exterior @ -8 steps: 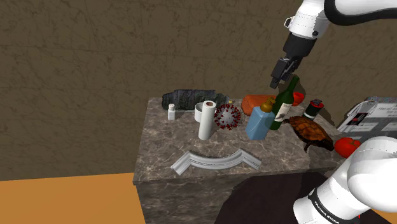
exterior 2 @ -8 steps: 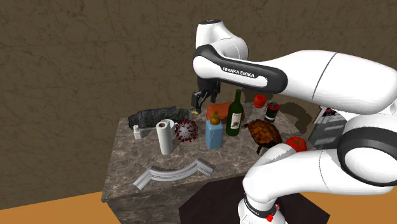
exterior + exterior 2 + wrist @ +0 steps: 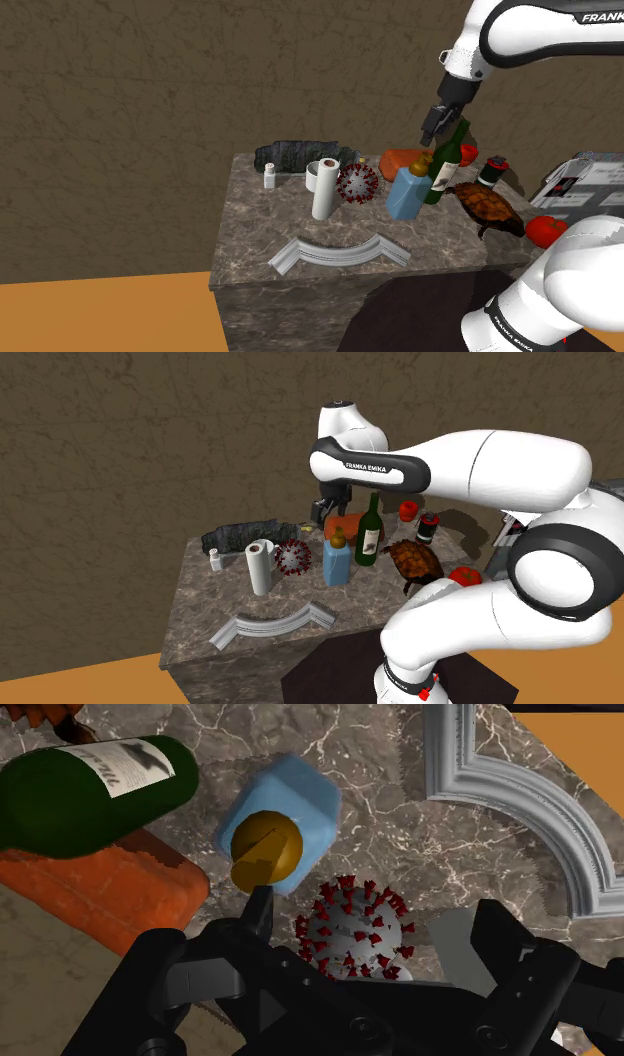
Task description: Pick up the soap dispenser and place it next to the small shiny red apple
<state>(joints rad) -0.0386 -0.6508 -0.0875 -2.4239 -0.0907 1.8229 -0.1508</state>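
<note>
Change: the hand (image 3: 429, 133) has slid a little sideways and down, and the wrist has turned, so it is closing on the cluster on the bench (image 3: 250, 250)
Hand: fingers spread wide, holding nothing
Soap dispenser (image 3: 285, 814): blue body with an amber pump, upright below the hand and just beyond one fingertip, not yet between the fingers
Under the gap: the spiky red-and-grey ball (image 3: 352, 929) sits there instead
Crowding: the green bottle (image 3: 90, 789) stands just beside the dispenser
Meaning: the approach is under way with the grasp still to come, and the hand likely needs to centre over the pump
Apple (image 3: 408, 509): small and red, beyond the bottle, well away from the hand
</note>
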